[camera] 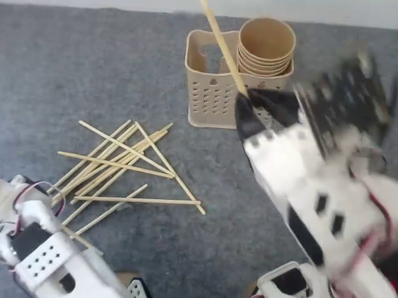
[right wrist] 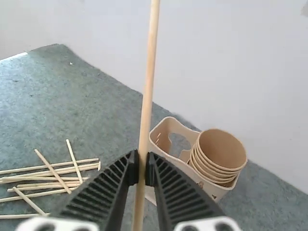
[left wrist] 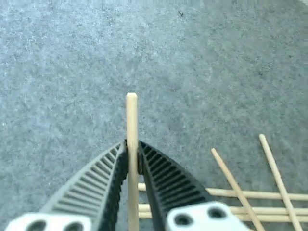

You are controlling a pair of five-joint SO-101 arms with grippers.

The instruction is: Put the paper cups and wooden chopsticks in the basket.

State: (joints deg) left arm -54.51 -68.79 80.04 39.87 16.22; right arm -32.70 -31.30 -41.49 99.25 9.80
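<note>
Your right gripper (right wrist: 138,161) is clenched on a stick (right wrist: 148,86), near upright just in front of the basket (camera: 209,89), where the cups (camera: 266,42) sit stacked. Bring its lower tip over the open compartment beside them before letting go. Your left gripper (left wrist: 132,150) pinches a second stick (left wrist: 131,115) beside the pile (camera: 117,164); hold it back until the basket is free.

Light: bright, even, from overhead.
Shadows: thin, soft under loose chopsticks (camera: 117,161) at desk's left side; faint beside basket (camera: 205,99) at far edge.
Glare: wall (right wrist: 240,57) nearly washed out.
Blur: right arm (camera: 332,177) smeared in high view; left hand (left wrist: 132,147) and its chopstick (left wrist: 131,118) soft.
</note>
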